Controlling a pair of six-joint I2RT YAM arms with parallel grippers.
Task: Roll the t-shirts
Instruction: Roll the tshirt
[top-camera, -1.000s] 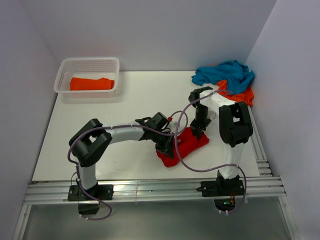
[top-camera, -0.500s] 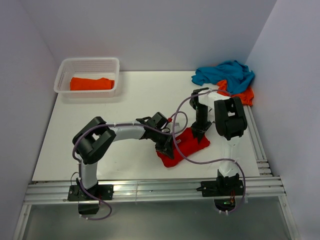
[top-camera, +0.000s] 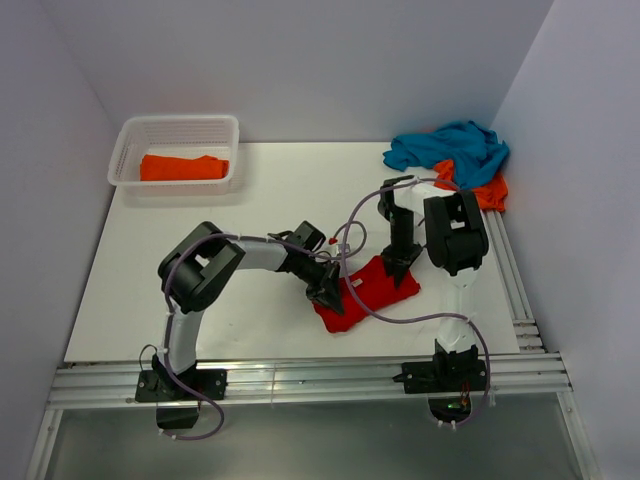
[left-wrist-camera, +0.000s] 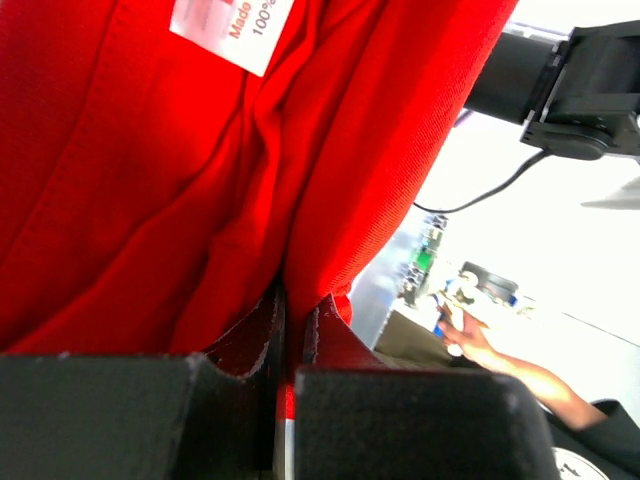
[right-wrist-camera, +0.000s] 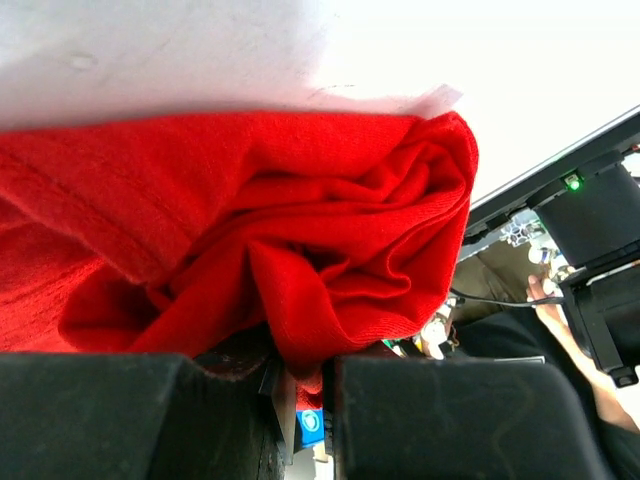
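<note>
The bright red t-shirt (top-camera: 368, 295) lies bunched on the table near the front, between the arms. My left gripper (top-camera: 330, 290) is shut on its left edge; in the left wrist view red cloth (left-wrist-camera: 200, 180) with a white label (left-wrist-camera: 230, 25) fills the left and upper middle of the frame and is pinched between the jaws. My right gripper (top-camera: 401, 262) is shut on the shirt's far right edge; a fold of red cloth (right-wrist-camera: 300, 250) sits between its jaws. A teal blue t-shirt (top-camera: 450, 146) lies over an orange one (top-camera: 480, 190) at the back right. Another orange shirt (top-camera: 182, 167) lies rolled in the basket.
A white lattice basket (top-camera: 176, 130) stands at the back left of the white table (top-camera: 240, 230). Grey walls close in the left, back and right. A metal rail (top-camera: 300, 380) runs along the front edge. Cables loop over the red shirt.
My left gripper has drawn slightly left and turned, with the red shirt's edge in it. My right arm has swung its upper links slightly toward the left; the shirt has bunched a little.
</note>
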